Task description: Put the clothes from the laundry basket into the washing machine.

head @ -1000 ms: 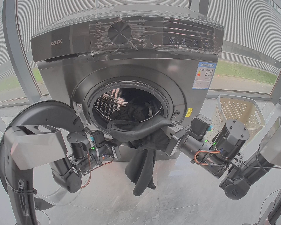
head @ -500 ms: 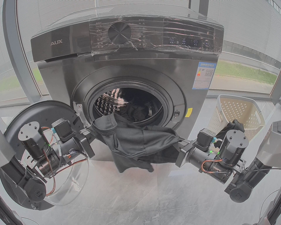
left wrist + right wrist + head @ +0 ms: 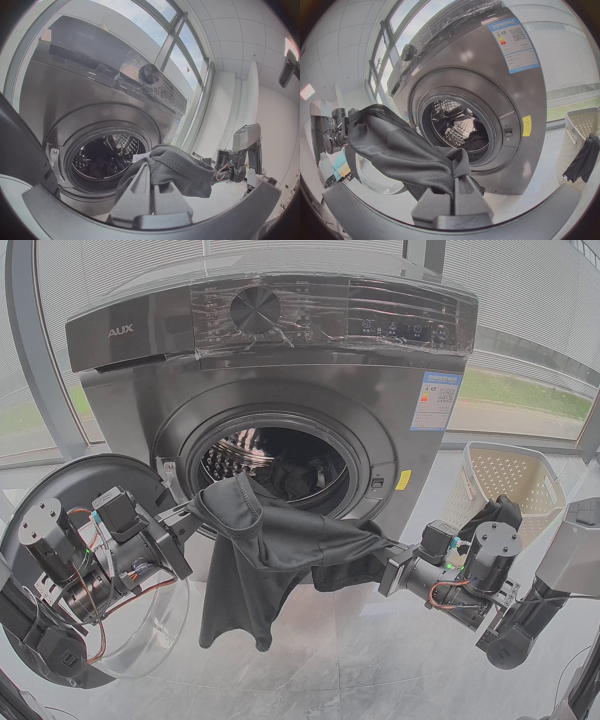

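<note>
Left gripper (image 3: pixel 189 515) and right gripper (image 3: pixel 386 547) stay clamped on the black garment (image 3: pixel 278 543), now spread wide before the washing machine (image 3: pixel 375 396) opening, one flap fallen lower; likely ready to feed in.

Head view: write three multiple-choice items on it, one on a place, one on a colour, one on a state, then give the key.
1. Where is the black garment?
A. Flat on the floor.
B. Stretched between the left gripper and right gripper, before the washing machine opening.
C. Hung on a window frame.

2. What colour is the laundry basket?
A. Cream white.
B. Red.
C. Blue.

3. How is the machine's door?
A. Shut.
B. Missing.
C. Swung open.

Key:
1 B, both sets of jaws are shut on its ends.
2 A, its perforated wall is pale.
3 C, the door stands aside at the robot's left and the drum shows.
</note>
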